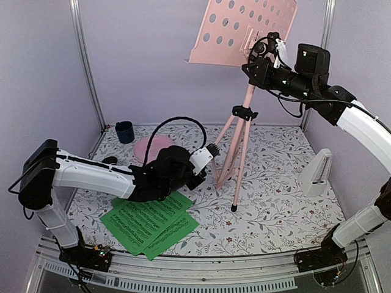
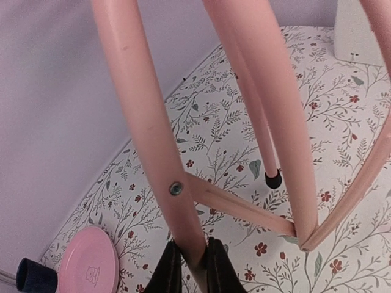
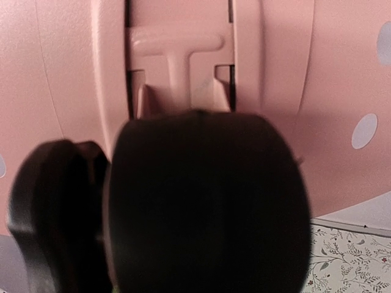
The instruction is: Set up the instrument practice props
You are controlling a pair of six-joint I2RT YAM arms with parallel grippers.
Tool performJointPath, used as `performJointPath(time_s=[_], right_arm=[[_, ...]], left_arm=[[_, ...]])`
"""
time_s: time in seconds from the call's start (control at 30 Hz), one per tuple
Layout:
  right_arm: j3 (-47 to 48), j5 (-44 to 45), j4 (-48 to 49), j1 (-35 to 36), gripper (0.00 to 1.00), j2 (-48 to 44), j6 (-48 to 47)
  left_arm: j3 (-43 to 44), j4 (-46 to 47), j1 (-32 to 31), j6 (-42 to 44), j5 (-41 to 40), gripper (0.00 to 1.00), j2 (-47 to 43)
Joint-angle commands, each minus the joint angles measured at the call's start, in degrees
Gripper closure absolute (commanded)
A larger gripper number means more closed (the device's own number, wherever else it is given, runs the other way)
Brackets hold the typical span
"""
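Music stand [image 1: 248, 96]: upright, centre of tabletop [image 1: 275, 201]. Left end effector [image 2: 190, 268] pinches one leg; right end effector [image 1: 259, 50] at the desk bracket, closure cannot be told. Step judged: positioning the stand.
Green sheets [image 1: 153, 223]: flat, near-left; next, onto the desk.
Metronome [image 1: 317, 174]: right, upright.

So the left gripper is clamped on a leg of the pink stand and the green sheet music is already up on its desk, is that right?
Not quite. The left gripper does clamp a leg of the pink stand, but the green sheet music is not on its desk; it lies flat on the table by the left arm, as the top external view shows.
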Motion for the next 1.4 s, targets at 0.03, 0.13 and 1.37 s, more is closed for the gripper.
performJointPath(time_s=[0.03, 0.13, 1.37], right_arm=[[8.72, -2.92, 11.52, -0.30, 1.00, -1.78, -0.68], [10.55, -2.81, 10.66, -0.30, 1.00, -1.37, -1.52], [11.59, -0.98, 14.90, 0.90, 1.00, -1.04, -5.65]], left_arm=[[-1.71, 0.00, 0.41, 12.12, -7.76, 1.00, 3.42], [-3.59, 0.72, 1.43, 13.09, -7.15, 1.00, 3.50], [-5.66, 9.71, 3.83, -7.57, 20.61, 0.27, -8.38]])
